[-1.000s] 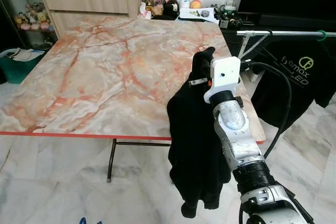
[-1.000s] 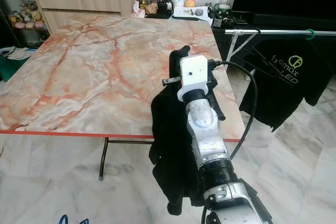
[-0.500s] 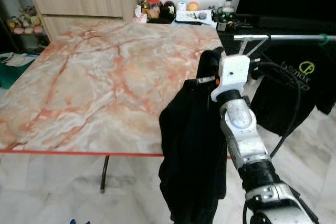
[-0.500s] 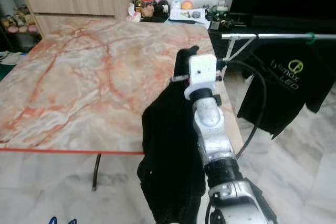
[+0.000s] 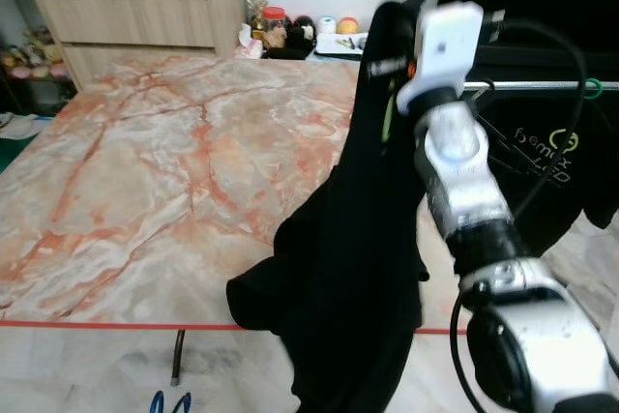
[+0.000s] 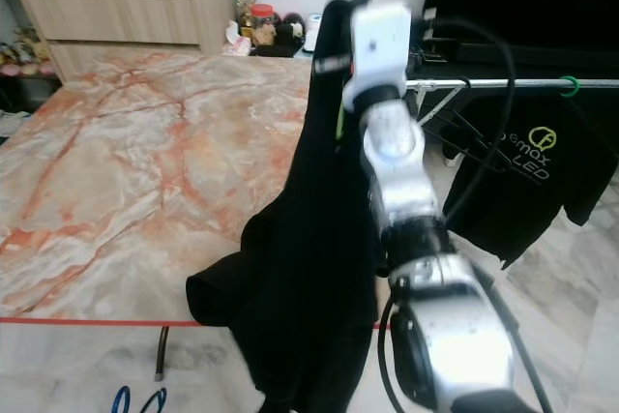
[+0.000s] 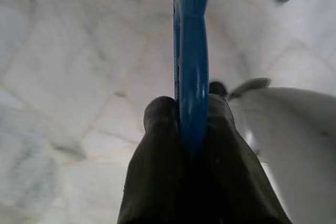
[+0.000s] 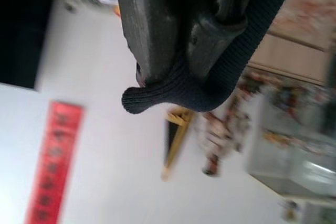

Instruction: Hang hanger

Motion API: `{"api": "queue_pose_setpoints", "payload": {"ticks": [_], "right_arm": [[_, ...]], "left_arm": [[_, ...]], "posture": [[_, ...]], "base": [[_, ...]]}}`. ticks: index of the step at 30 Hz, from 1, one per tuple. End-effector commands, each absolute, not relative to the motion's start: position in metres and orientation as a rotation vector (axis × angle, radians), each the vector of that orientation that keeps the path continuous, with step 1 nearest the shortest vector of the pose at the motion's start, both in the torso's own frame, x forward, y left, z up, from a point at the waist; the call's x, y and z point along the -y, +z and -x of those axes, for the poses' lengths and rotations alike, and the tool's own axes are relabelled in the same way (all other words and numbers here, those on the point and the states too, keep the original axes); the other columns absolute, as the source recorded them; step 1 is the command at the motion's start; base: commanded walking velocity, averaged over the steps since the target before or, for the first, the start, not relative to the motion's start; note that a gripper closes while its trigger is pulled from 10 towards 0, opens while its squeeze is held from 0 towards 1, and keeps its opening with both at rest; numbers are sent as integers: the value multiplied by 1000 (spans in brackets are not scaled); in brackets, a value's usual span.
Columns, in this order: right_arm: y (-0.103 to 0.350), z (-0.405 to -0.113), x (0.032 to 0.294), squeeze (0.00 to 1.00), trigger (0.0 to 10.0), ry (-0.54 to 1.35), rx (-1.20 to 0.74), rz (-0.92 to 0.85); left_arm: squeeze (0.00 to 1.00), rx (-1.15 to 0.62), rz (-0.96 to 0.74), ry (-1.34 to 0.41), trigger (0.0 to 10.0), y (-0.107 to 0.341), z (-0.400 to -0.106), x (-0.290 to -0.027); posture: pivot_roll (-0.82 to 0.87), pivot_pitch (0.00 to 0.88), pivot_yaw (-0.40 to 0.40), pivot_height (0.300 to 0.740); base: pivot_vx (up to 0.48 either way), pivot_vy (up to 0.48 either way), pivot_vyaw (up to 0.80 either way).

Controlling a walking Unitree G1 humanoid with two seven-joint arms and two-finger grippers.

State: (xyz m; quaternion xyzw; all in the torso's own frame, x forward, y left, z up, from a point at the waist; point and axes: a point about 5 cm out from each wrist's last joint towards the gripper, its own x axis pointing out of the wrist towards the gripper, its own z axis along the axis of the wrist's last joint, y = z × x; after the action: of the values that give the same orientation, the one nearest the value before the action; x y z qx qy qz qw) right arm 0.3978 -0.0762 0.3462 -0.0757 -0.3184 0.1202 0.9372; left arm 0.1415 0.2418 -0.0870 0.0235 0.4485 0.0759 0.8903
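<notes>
Garment [image 5: 338, 268], black, hangs mid-frame in the left eye view from the raised right end effector [image 5: 392, 41], before the marble bench [image 5: 145, 171]; rail [image 5: 542, 86] at right.
Right wrist view: fingers [image 8: 152, 24] clamp dark fabric.
Left wrist view: left end effector [image 7: 190, 109] pinches a blue hanger [image 7: 191, 51]

Black garment [image 5: 348, 268]: matt cloth, ribbed knit at collar edge [image 8: 173, 95]. Table top [image 5: 164, 162]: glossy marble-look, red edging. Blue hanger [image 7: 191, 66]: smooth glossy plastic. Rail [image 6: 503, 83]: bare metal. Cabinet [image 5: 135, 21]: pale wood grain. Floor [image 7: 68, 103]: polished marble tile.
</notes>
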Motion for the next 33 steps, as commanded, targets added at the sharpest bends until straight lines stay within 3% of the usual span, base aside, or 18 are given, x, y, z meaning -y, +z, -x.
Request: {"api": "queue_pose_setpoints", "payload": {"ticks": [1, 11, 20, 27, 33], "right_arm": [[363, -398, 85, 0, 10000, 226, 688, 154], [350, -410, 82, 0, 10000, 228, 554, 165], [256, -414, 74, 0, 10000, 329, 228, 232], [211, -395, 78, 0, 10000, 359, 153, 190], [182, -357, 89, 0, 10000, 341, 131, 151]], "left_arm": [[0, -938, -51, 153, 10000, -88, -138, -241], [0, -939, -48, 148, 10000, -88, -137, -242], [0, -982, -26, 131, 10000, -93, -128, -239], [0, -1020, -15, 132, 10000, -97, -118, -236], [0, -1042, -9, 131, 10000, -100, -114, -233]], "posture": [[15, 54, -16, 721], [1, 70, -15, 721], [-13, 90, -19, 721], [-21, 98, -23, 721], [-22, 103, -28, 721]], "base": [[304, 0, 0], [302, 0, 0], [101, 0, 0], [0, 0, 0], [0, 0, 0]]}}
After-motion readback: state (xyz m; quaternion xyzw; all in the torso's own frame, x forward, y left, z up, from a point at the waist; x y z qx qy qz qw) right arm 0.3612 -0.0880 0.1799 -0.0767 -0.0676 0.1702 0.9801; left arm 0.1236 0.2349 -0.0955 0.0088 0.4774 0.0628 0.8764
